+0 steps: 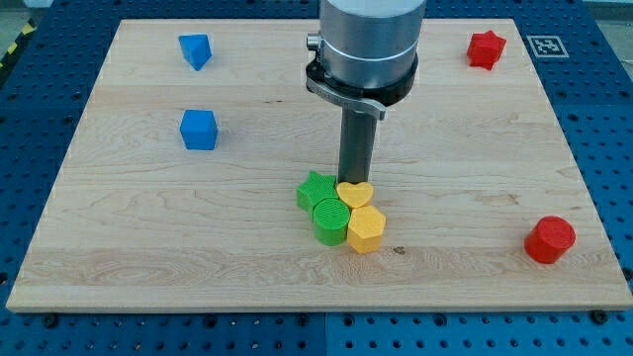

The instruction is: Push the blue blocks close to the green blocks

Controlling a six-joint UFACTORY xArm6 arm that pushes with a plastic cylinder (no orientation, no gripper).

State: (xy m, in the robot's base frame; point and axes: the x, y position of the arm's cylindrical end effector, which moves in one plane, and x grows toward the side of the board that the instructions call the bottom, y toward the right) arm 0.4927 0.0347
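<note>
Two blue blocks lie at the view's left: a wedge-like blue block near the top and a blue cube below it. A green star block and a green cylinder block sit in a tight cluster at the board's lower middle with a yellow heart block and a yellow hexagon block. My tip stands just behind the cluster, at the top edge of the yellow heart and right of the green star. Both blue blocks are far left of my tip.
A red star block lies at the top right. A red cylinder block lies at the lower right. The wooden board rests on a blue perforated table. The arm's grey body hangs over the top middle.
</note>
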